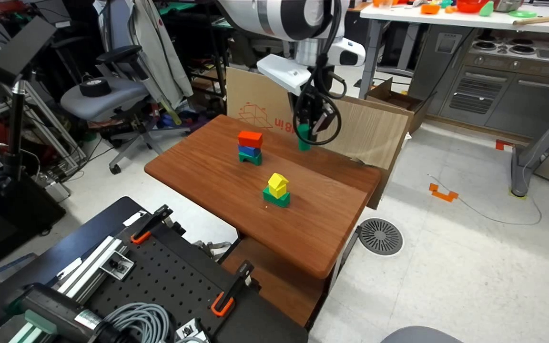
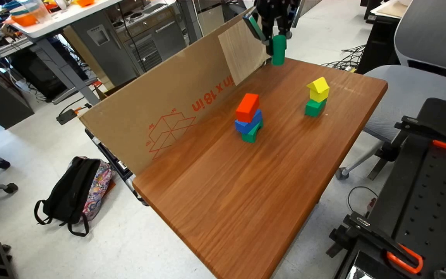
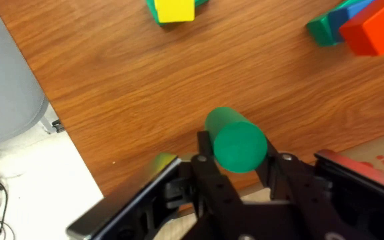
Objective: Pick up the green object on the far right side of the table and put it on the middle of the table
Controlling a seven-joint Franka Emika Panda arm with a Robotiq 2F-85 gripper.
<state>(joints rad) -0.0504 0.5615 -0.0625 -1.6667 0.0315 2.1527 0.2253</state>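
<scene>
Presently, the pincer (image 3: 236, 141) pinches the green cylinder (image 2: 278, 50) from both sides, upright near the edge of the desk (image 2: 246, 193) along which the cardboard panel (image 2: 184, 104) stands; whether the cylinder's base touches down, I cannot tell from here. Also noted on the desk: a red-blue-green stack (image 1: 250, 147) and a yellow-and-green stack (image 1: 278, 189), apart from each other and from the cylinder.

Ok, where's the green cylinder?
In an exterior view, the green cylinder is held in the pincer, near the top, right of centre, left of the yellow-topped stack.
</scene>
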